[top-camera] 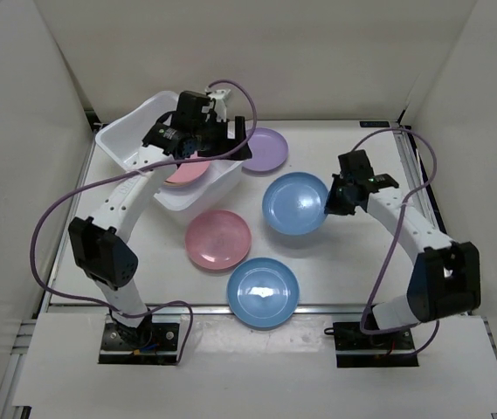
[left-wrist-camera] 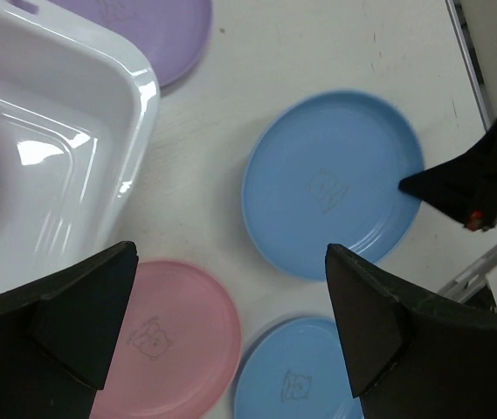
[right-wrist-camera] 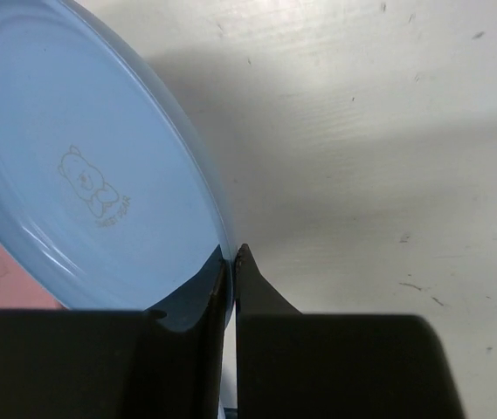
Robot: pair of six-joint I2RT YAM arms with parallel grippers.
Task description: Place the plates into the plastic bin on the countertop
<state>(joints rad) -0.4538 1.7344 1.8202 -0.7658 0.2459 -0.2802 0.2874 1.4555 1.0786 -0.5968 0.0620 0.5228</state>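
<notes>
- I see a white table [top-camera: 362,262] with a white bin [top-camera: 121,144] at back left.
- Purple plate [top-camera: 268,150] beside the bin.
- Pink plate [top-camera: 217,239], far blue plate [top-camera: 293,203], near blue plate [top-camera: 263,292].

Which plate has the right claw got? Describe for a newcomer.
From the white bin at far left, go right to the purple plate. The blue plate lies just nearer than it. Unlike the other blue plate, the right claw pinches its rim.
</notes>
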